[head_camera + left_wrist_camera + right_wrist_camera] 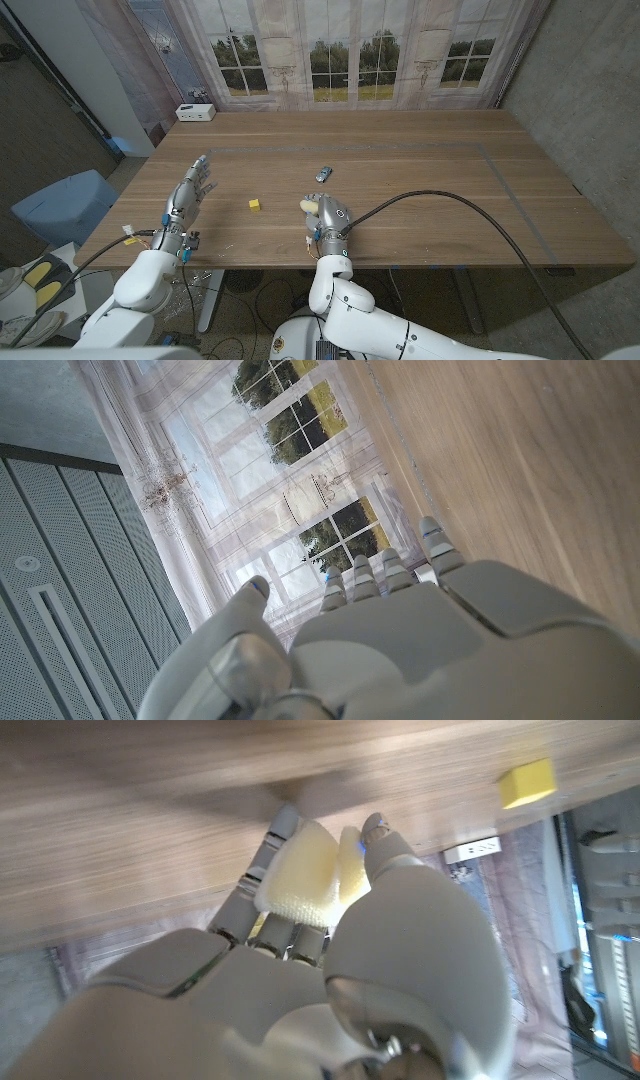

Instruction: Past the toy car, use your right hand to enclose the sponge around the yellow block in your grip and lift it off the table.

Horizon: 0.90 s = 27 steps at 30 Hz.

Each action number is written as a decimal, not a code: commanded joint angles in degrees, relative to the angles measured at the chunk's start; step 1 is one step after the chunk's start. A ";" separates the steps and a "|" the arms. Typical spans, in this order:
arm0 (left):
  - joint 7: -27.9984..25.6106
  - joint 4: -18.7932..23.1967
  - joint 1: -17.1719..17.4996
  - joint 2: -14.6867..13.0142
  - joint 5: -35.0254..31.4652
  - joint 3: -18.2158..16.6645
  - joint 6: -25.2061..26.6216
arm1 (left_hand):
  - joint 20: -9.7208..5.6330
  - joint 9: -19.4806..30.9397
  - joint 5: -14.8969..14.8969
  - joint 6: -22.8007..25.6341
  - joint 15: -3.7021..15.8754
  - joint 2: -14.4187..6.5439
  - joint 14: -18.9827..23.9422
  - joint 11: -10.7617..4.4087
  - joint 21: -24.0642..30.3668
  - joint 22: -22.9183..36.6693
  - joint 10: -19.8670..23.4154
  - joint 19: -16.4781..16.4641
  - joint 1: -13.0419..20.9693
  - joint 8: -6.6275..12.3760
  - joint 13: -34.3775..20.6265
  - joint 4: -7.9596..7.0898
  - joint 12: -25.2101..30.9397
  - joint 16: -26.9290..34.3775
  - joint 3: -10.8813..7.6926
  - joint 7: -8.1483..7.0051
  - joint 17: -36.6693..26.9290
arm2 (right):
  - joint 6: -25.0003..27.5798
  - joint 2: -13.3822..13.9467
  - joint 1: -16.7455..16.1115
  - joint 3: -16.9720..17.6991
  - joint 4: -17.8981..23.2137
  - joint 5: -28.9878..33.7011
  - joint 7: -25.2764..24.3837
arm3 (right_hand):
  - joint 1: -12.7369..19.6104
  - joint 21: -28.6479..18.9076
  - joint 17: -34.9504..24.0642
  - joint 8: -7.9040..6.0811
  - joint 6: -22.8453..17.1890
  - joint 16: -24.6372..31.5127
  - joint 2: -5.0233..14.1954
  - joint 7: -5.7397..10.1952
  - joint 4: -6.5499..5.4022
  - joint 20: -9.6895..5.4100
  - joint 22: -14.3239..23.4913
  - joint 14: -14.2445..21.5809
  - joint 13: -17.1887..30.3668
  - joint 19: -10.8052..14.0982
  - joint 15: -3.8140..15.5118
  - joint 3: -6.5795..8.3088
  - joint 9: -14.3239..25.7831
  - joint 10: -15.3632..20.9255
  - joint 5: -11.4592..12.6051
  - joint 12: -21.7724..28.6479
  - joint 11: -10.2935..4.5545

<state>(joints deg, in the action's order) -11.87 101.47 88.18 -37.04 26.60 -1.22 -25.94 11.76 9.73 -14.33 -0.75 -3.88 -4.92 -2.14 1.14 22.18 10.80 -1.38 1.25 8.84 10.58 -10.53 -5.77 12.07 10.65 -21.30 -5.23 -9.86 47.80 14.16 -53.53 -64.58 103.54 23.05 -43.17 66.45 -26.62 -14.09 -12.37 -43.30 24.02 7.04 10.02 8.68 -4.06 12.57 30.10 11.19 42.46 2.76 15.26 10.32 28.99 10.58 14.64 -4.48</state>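
Your right hand (331,217) has its fingers (283,830) curled around the pale yellow sponge (300,872); in the right wrist view the sponge sits squeezed between the fingers and the thumb, folded into two lobes, with the fingertips showing past its far edge. In the head view the sponge (310,206) peeks out at the side of that hand nearest the yellow block. Whether it has cleared the table (430,190) you cannot tell from these views; the wood lies close behind the fingertips.

The yellow block (255,205) stands on the table apart from the sponge, off to the thumb side of your right hand, between your two hands. It also shows in the right wrist view (526,783), untouched.

The toy car (323,174) sits beyond your right fingertips, farther out on the table, clear of the hand.

Your left hand (188,195) holds nothing: its fingers (437,547) are stretched out straight and slightly spread, pointing away across the table.

A small white box (195,112) rests at the table's far corner.
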 commanded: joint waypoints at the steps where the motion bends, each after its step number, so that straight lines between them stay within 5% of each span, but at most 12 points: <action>1: -1.73 0.05 0.34 0.32 -0.77 -0.26 1.88 | -0.09 0.33 0.31 -0.26 0.19 0.24 -0.33 0.18 -0.15 0.22 -0.25 -0.18 0.06 -0.18 -0.16 0.17 -0.12 -0.06 0.13 -0.52 -0.19 | -11.02 0.85 1.06 0.61 -1.17 2.34 1.46 | -0.37 -0.17 -0.06 0.15 0.03 -0.04 0.11 -0.49 -0.12 -3.28 0.16 0.72 -0.04 0.27 9.29 -0.01 0.24 0.63 -0.07 0.12 -0.10; 27: -5.77 0.00 0.21 1.46 -0.98 -0.06 5.53 | 0.02 0.34 0.35 -0.43 0.07 0.13 -0.53 0.15 -0.56 0.25 -0.24 0.09 0.10 -0.14 -0.17 0.35 -0.19 -0.15 0.12 -0.63 -0.18 | -24.93 -1.77 7.19 0.15 -10.17 7.18 9.82 | -0.54 -0.39 -0.28 0.61 -0.23 -0.49 0.27 -0.33 -0.43 -3.76 0.26 0.19 -0.03 -1.53 9.64 -0.38 0.24 0.91 -0.26 -0.45 -0.69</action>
<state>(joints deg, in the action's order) -15.74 101.35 88.17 -36.47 25.30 -1.35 -21.64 11.76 10.02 -13.94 -1.15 -3.58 -4.93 -2.45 1.14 21.74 10.79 -1.39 1.25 8.85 10.36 -10.53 -5.61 11.86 10.65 -21.14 -5.63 -9.87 28.33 13.68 -48.84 -64.49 96.98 29.16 -36.95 66.20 -26.62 -14.26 -11.93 -43.29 23.72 7.27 9.60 8.44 -4.19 12.67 30.09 11.19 41.02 2.76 15.02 10.32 29.69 10.37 14.36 -5.02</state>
